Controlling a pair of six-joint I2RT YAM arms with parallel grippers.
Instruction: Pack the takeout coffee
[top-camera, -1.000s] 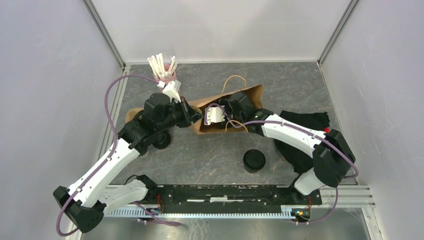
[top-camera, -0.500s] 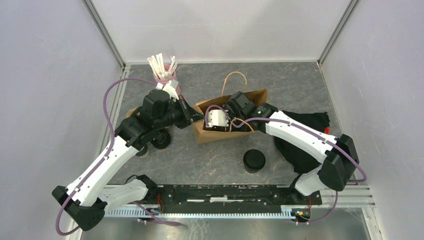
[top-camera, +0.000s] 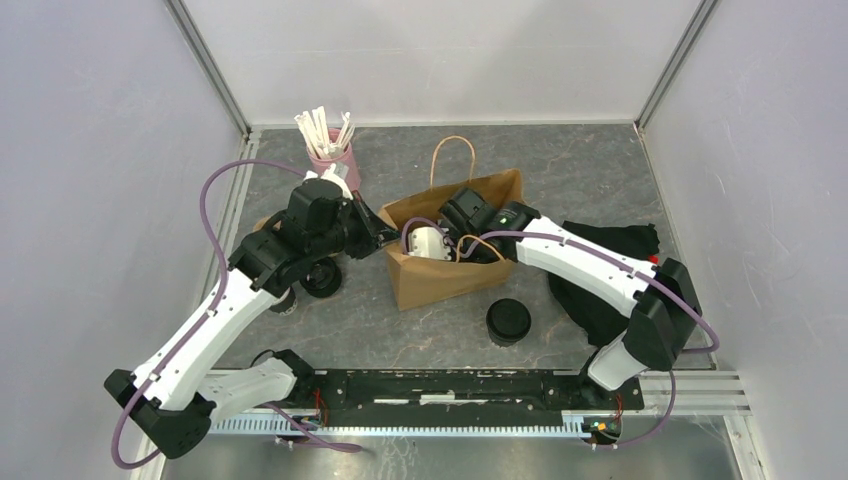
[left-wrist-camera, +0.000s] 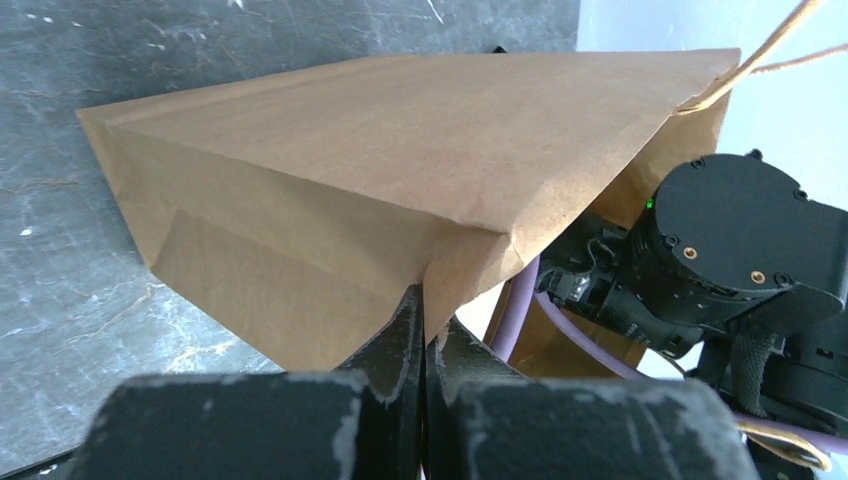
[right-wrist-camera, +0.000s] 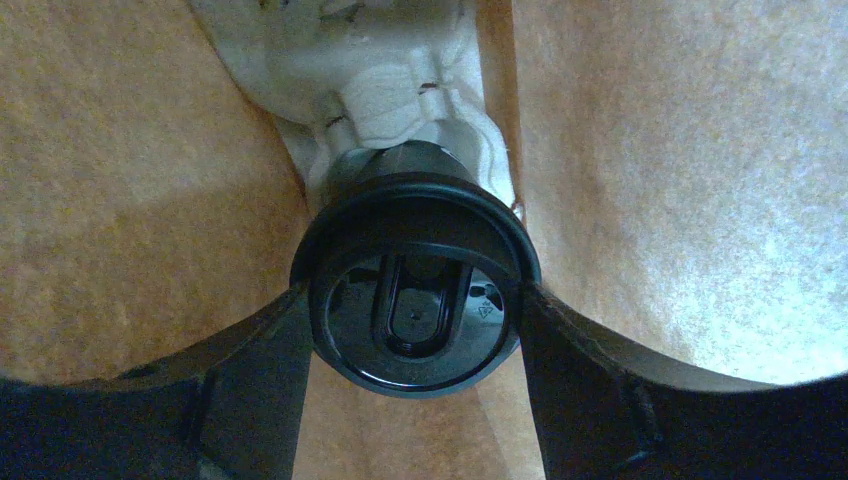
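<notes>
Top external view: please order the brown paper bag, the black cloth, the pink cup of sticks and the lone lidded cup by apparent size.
1. Brown paper bag
2. Black cloth, partly hidden by the right arm
3. Pink cup of sticks
4. Lone lidded cup, close to the pink cup

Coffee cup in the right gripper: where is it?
Right wrist view, centre: the coffee cup is inside the paper bag, gripped by the right gripper, against a pale carrier.
</notes>
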